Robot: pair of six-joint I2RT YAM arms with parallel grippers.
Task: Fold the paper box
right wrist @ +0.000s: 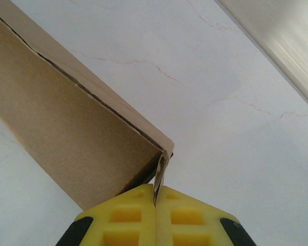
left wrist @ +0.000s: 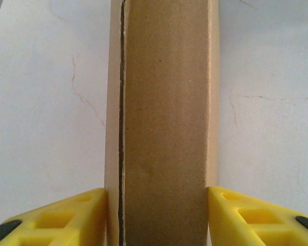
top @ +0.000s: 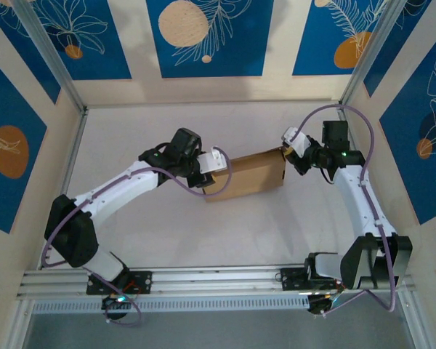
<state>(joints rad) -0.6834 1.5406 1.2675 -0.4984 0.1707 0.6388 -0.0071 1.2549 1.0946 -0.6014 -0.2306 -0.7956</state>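
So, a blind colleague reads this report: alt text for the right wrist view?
The yellow right gripper is shut on a thin cardboard edge at the corner of the brown paper box, which stretches up-left over a white, veined table.

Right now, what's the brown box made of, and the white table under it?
The paper box looks like plain brown cardboard, matte and slightly fibrous, with thin layered edges. The table looks smooth white, marble-patterned with faint veins; stone or laminate, I can't tell.

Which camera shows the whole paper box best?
Top external: the paper box sits whole between the left gripper and right gripper. Left wrist shows one narrow side held between its fingers; right wrist, a pinched corner.
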